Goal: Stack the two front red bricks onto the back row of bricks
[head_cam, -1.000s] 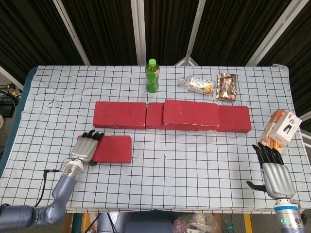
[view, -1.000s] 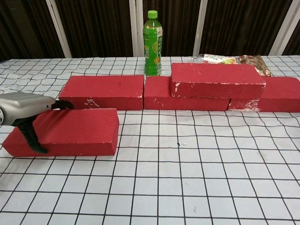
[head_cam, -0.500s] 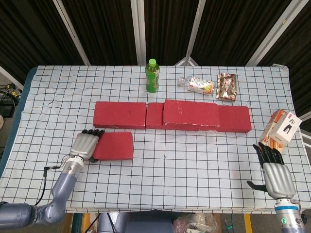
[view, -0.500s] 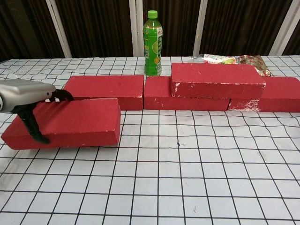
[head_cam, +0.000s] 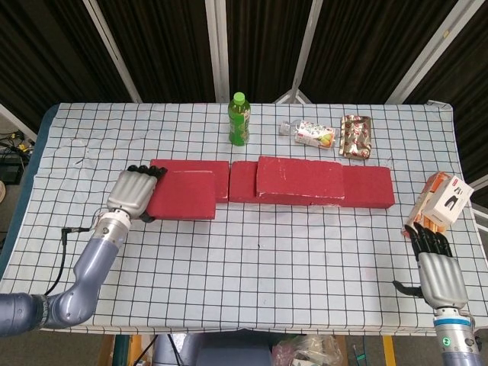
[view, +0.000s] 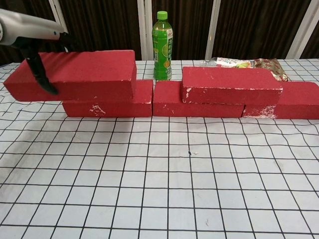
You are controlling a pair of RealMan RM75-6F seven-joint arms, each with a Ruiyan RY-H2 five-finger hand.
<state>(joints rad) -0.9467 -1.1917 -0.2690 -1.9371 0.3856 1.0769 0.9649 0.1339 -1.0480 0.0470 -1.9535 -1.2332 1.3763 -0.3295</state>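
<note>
Red brick (view: pixel 75 74) is held in the air by the left hand (head_cam: pixel 133 192), which grips its left end with the fingers over the top and the thumb on the front face. In the chest view this brick hangs above the table, in front of and a little higher than the left brick of the back row (view: pixel 107 102), and it covers the upper part of that brick. In the head view the carried brick overlaps the front part of the left back brick (whether the two touch, I cannot tell).

To the right the back row goes on with a middle brick (view: pixel 169 99) and a right brick (view: pixel 294 102), and another red brick (view: pixel 232 85) already lies on top of these two, across their joint.

Behind the row a green bottle (head_cam: pixel 239 120) stands upright, and further right lie a clear plastic bottle and a patterned packet (head_cam: pixel 356 137).

The right hand (head_cam: pixel 436 271) is held above the front right corner of the checkered tablecloth (head_cam: pixel 305 259), with fingers straight and slightly spread, holding nothing. Just beyond its fingertips lies a small orange and white box (head_cam: pixel 442 200).
</note>
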